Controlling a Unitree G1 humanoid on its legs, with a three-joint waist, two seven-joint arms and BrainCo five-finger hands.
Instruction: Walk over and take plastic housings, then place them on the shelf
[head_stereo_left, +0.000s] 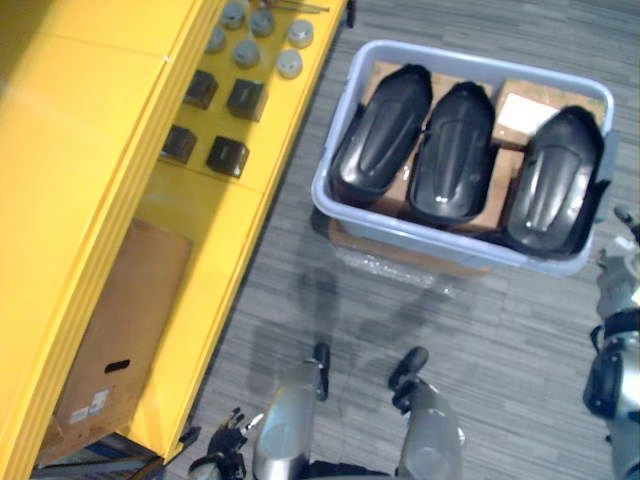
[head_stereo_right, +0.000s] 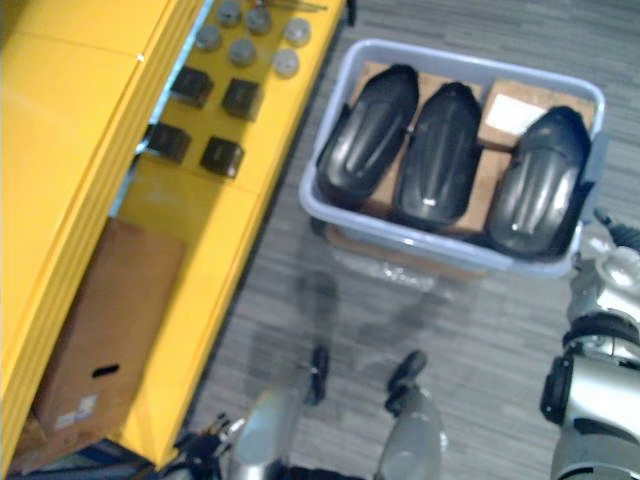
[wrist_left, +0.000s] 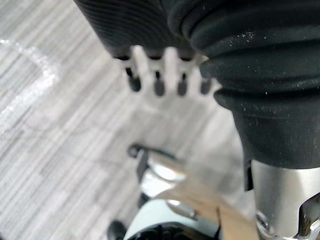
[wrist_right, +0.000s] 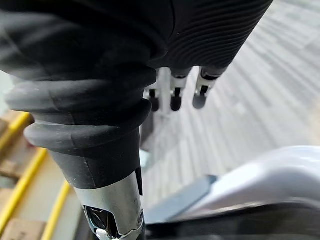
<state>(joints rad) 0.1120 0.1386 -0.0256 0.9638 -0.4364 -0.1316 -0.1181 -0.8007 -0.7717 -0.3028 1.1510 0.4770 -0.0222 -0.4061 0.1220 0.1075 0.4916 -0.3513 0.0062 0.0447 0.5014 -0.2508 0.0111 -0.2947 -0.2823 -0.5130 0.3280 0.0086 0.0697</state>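
Three black plastic housings lie side by side in a pale blue bin (head_stereo_left: 420, 235) on a wrapped cardboard box ahead: a left one (head_stereo_left: 385, 130), a middle one (head_stereo_left: 452, 150) and a right one (head_stereo_left: 553, 180). They rest on brown cardboard inside the bin. My left hand (wrist_left: 159, 75) hangs low at my left side (head_stereo_left: 228, 440), fingers straight over the grey floor, holding nothing. My right hand (wrist_right: 175, 92) hangs beside the bin's near right corner, fingers straight and empty. The bin's rim (wrist_right: 270, 170) shows close to it.
A yellow shelf (head_stereo_left: 190, 220) runs along my left. It carries small black boxes (head_stereo_left: 228, 155), grey round caps (head_stereo_left: 289, 63) and a large cardboard box (head_stereo_left: 120, 340). Grey carpeted floor lies between me and the bin.
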